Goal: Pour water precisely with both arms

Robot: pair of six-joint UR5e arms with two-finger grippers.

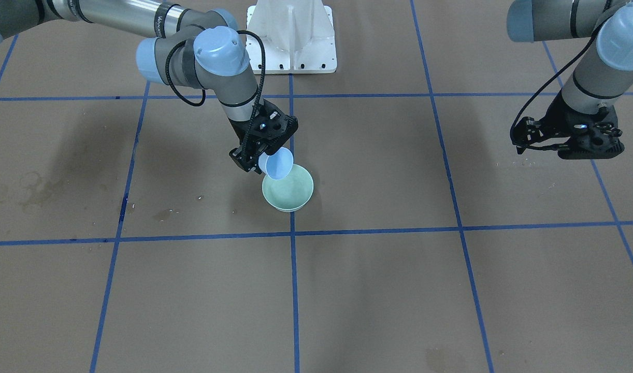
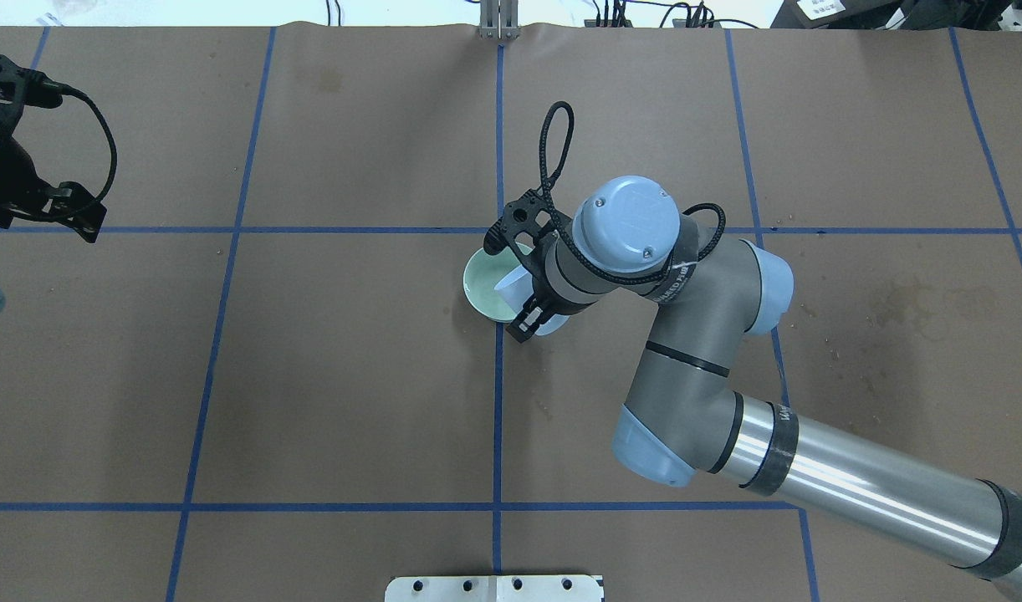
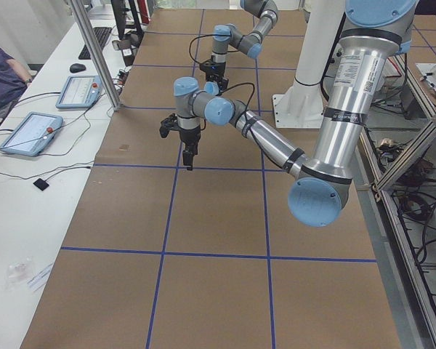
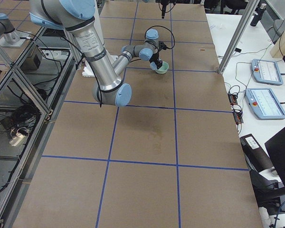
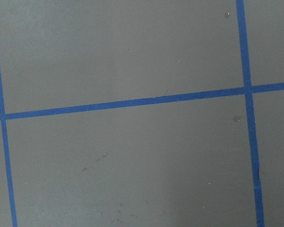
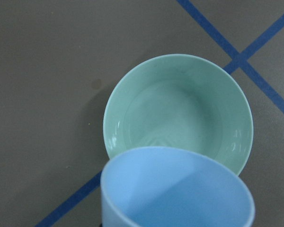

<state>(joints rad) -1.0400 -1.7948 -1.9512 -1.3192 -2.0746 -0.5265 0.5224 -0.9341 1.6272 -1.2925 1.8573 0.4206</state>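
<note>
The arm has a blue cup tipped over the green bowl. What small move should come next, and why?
Probably tip the blue cup slightly further: the right pincer holds it tilted with its mouth over the green bowl, where faint ripples show.

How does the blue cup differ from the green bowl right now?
Pose: the blue cup is tilted, mouth toward the green bowl, which sits upright. Support: the cup is held off the table by the right gripper; the bowl rests on the table. Shape: the cup is narrower, the bowl wider and shallower. Both are plain, open-topped and pastel.
</note>
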